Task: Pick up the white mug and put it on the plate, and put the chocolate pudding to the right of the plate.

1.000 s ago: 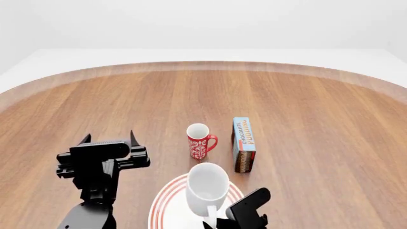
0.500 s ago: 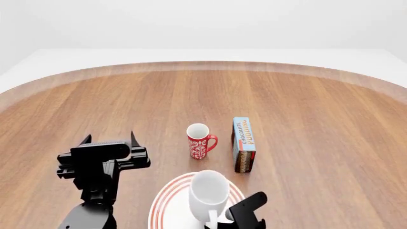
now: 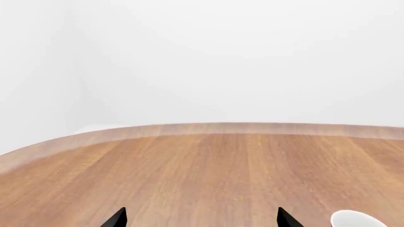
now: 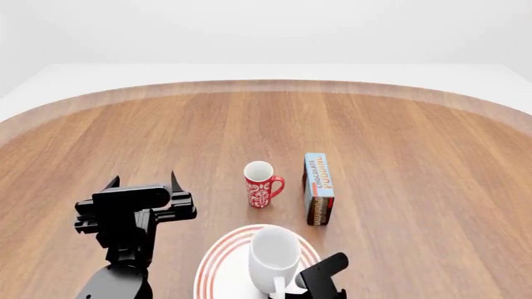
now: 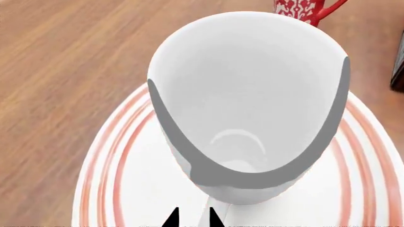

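Plate cut off at frame bottom under glossy white mug, handle pinched by right gripper; left gripper spread.

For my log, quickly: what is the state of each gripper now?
Left gripper: open, holding nothing.
Right gripper: shut on the white mug handle, over the plate.
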Controlling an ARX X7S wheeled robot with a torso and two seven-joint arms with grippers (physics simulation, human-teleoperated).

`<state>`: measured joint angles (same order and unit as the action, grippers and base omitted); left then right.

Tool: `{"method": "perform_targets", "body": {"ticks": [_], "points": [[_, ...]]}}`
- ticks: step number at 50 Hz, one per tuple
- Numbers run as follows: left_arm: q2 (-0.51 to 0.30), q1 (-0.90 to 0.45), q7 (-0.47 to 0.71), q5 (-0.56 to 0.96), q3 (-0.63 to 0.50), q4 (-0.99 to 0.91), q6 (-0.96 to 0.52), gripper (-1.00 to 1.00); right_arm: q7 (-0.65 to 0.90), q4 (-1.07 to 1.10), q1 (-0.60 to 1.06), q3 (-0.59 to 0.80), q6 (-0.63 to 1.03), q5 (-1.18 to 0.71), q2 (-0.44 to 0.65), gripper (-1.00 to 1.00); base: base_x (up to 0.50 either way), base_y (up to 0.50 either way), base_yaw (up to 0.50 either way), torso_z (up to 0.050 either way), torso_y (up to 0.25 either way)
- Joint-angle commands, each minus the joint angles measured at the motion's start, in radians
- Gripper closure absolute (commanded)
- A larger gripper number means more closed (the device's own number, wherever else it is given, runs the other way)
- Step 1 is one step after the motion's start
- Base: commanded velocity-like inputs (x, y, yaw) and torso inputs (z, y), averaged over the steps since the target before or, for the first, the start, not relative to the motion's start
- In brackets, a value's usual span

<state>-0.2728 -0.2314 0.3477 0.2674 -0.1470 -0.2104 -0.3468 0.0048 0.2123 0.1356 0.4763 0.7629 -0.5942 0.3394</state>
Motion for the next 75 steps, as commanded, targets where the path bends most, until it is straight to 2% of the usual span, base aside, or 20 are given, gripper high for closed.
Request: {"method": "perform_targets", "body": {"ticks": [1,10,11,29,44,59,75], "points": [[-0.003,-0.001,0.003,0.004,-0.002,0.000,0.002,-1.00,-0.008,-0.004,0.005,-0.002,0.001,-0.009,-0.001,1.00,0.00,0.00,0.00,0.000,0.000],[-0.005,0.001,0.006,0.007,-0.003,0.001,0.004,-1.00,0.000,-0.007,0.011,-0.010,0.017,-0.026,-0.004,1.00,0.00,0.00,0.00,0.000,0.000],[-0.005,0.001,0.006,0.007,-0.003,0.001,0.004,-1.00,0.001,-0.005,0.010,-0.009,0.014,-0.024,-0.003,-1.00,0.00,0.00,0.00,0.000,0.000],[-0.009,0.002,0.011,0.012,-0.007,0.002,0.008,-1.00,0.016,0.008,0.011,-0.011,0.024,-0.038,-0.001,-1.00,0.00,0.00,0.00,0.000,0.000],[-0.015,0.003,0.018,0.018,-0.009,-0.008,0.004,-1.00,0.127,0.120,-0.015,-0.072,0.106,-0.089,0.017,-1.00,0.00,0.00,0.00,0.000,0.000],[-0.018,0.001,0.020,0.023,-0.012,-0.003,0.010,-1.00,0.160,0.158,-0.021,-0.091,0.126,-0.112,0.023,-1.00,0.00,0.00,0.00,0.000,0.000],[-0.020,0.001,0.024,0.026,-0.017,0.003,0.015,-1.00,0.217,0.325,-0.039,-0.137,0.190,-0.193,0.057,-1.00,0.00,0.00,0.00,0.000,0.000]]}}
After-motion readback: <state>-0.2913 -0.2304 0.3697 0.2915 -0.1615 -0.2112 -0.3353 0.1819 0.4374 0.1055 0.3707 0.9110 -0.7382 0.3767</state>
